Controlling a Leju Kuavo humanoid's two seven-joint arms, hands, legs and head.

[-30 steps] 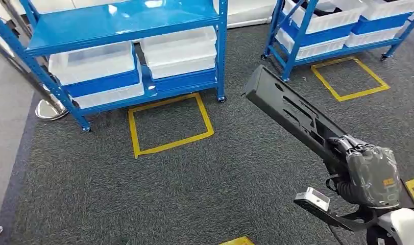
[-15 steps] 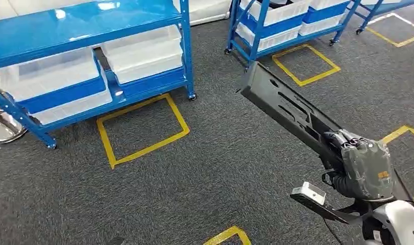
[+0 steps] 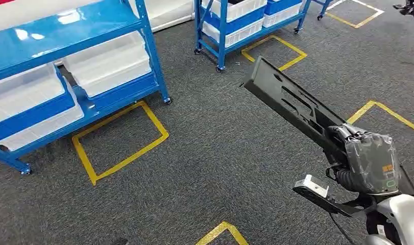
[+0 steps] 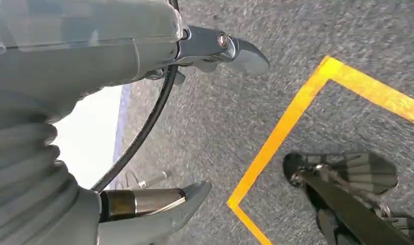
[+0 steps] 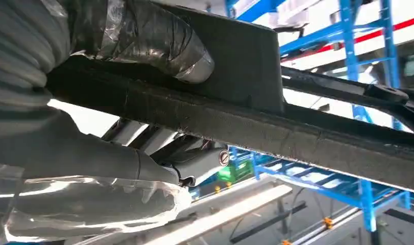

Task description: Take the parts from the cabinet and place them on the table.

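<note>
Nearest in the head view, the right hand [image 3: 368, 161], wrapped in clear film, grips the near end of a long black part [image 3: 289, 109] and holds it above the carpet [image 3: 215, 168], slanting up and away toward the racks. The fingers are mostly hidden under the film and behind the part, so how they wrap it is hard to make out there. In the right wrist view the hand [image 5: 92, 153] is plainly clamped on the part [image 5: 276, 138], with the thumb over its flat side and the darker fingers underneath; the far end of the part is cut off by the picture's edge. A small grey block on a dark bracket [image 3: 312, 186] sits just below the hand, by the wrist.

The left hand [image 4: 143, 127] shows in its own wrist view with thumb and fingers apart and nothing between them, hanging over the carpet and a corner of yellow tape [image 4: 281, 138]. Dark blurred shapes beside the tape cannot be identified.

Farther out, a yellow taped square [image 3: 120, 140] lies on the carpet in front of a blue rack [image 3: 148, 46] holding white bins [image 3: 110, 61]; the rack's left part is cut off. Beyond the tip of the part stands a second blue rack [image 3: 220, 35] with bins, its top out of frame, with another taped square [image 3: 278, 51] just in front of it.
</note>
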